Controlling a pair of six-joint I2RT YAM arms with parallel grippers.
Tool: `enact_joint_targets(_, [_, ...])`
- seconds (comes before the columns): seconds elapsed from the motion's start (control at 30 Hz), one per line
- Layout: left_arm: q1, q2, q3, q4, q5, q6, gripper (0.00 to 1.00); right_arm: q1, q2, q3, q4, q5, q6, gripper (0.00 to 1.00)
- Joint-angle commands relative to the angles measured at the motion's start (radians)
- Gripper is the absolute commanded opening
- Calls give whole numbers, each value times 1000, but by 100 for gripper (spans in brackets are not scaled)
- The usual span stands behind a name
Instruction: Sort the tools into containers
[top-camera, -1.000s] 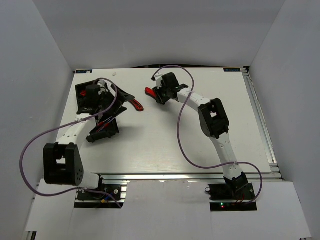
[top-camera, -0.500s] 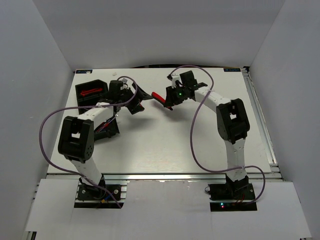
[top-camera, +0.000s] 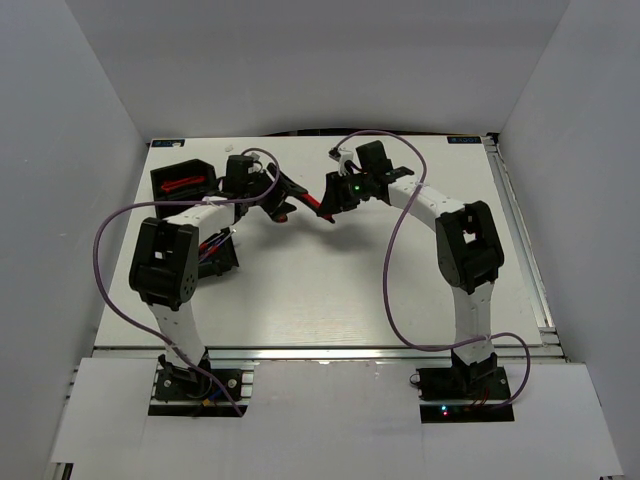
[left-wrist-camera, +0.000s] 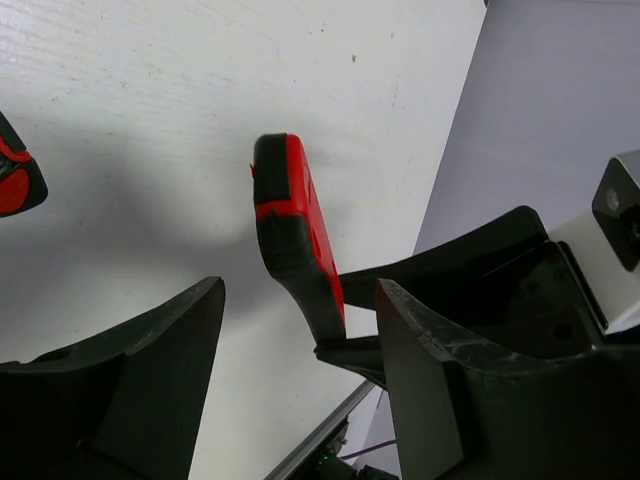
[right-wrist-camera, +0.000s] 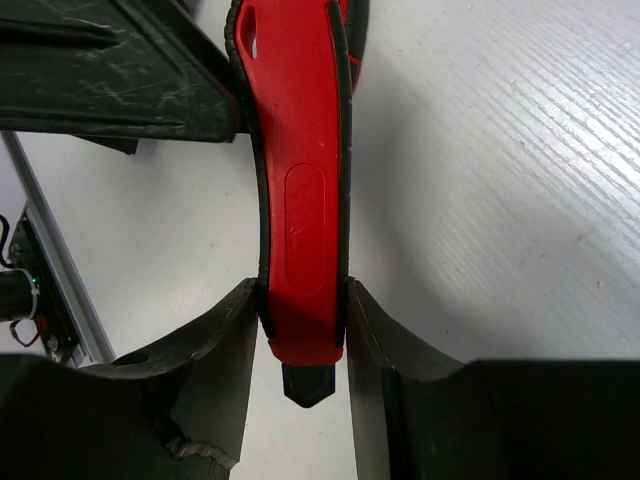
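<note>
Red knife with black edging (right-wrist-camera: 300, 200) is clamped by the right gripper (right-wrist-camera: 300, 290), well right of the black plastic open-topped bin (top-camera: 170, 168). Left gripper (left-wrist-camera: 300, 290), nearer that bin, has fingers spread wide, flanking the knife's end without touching.

A red knife (right-wrist-camera: 300, 190) with black edging is held between the two black fingers (right-wrist-camera: 205, 360) of the right gripper (right-wrist-camera: 300, 300), which are pressed against its sides. The knife is seen running from 6 o'clock up to 12 o'clock, slightly curved, with its black end lying in the gap between the fingers at 6 o'clock. An oval recess is set in its red face. Toward 10 o'clock a scratched black part (right-wrist-camera: 110, 80) is seen beside the knife; what it is cannot be told. The white table (right-wrist-camera: 500, 200) is seen beneath, with a metal rail (right-wrist-camera: 55, 255) at 9 o'clock.
</note>
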Motion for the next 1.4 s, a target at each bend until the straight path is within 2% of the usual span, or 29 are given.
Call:
enact_joint_targets(0.0, [-5, -7, 33, 14, 7, -11, 71, 10, -57, 15, 53, -52, 27, 0])
enact_joint_targets(0.23, [-5, -5, 30, 13, 1, -13, 68, 16, -64, 16, 68, -82, 33, 0])
enact_joint_targets(0.37, [-5, 1, 37, 14, 12, -13, 60, 24, -67, 16, 69, -93, 30, 0])
enact_joint_targets(0.47, [-5, 4, 39, 53, 29, -13, 48, 35, -72, 21, 69, -96, 26, 0])
enact_joint_targets(0.53, [-5, 4, 37, 64, 38, -11, 31, 39, -74, 24, 69, -96, 21, 0])
enact_joint_targets(0.57, [-5, 4, 36, 75, 50, -10, 16, 39, -72, 27, 71, -102, 15, 0])
enact_joint_targets(0.63, [-3, -4, 33, 82, 58, -11, 3, 39, -70, 28, 74, -112, 6, 29])
enact_joint_targets(0.67, [-2, -10, 33, 79, 53, -8, 0, 41, -70, 33, 71, -110, 0, 68])
enact_joint_targets(0.7, [3, -17, 28, 79, 47, -5, 0, 41, -69, 36, 68, -107, -20, 89])
enact_joint_targets(0.87, [65, -111, -39, 95, 23, 2, 0, 33, -80, 48, 45, -108, -105, 89])
enact_joint_targets(1.03, [233, -220, -134, 133, 7, -16, 0, 10, -109, 24, 42, -142, -238, 89])
enact_joint_targets(1.17, [389, -281, -179, 159, -20, -37, 0, -22, -123, 4, 33, -156, -267, 89])
enact_joint_targets(1.37, [509, -335, -214, 205, -150, -48, 0, -41, -147, -42, 25, -153, -287, 90])
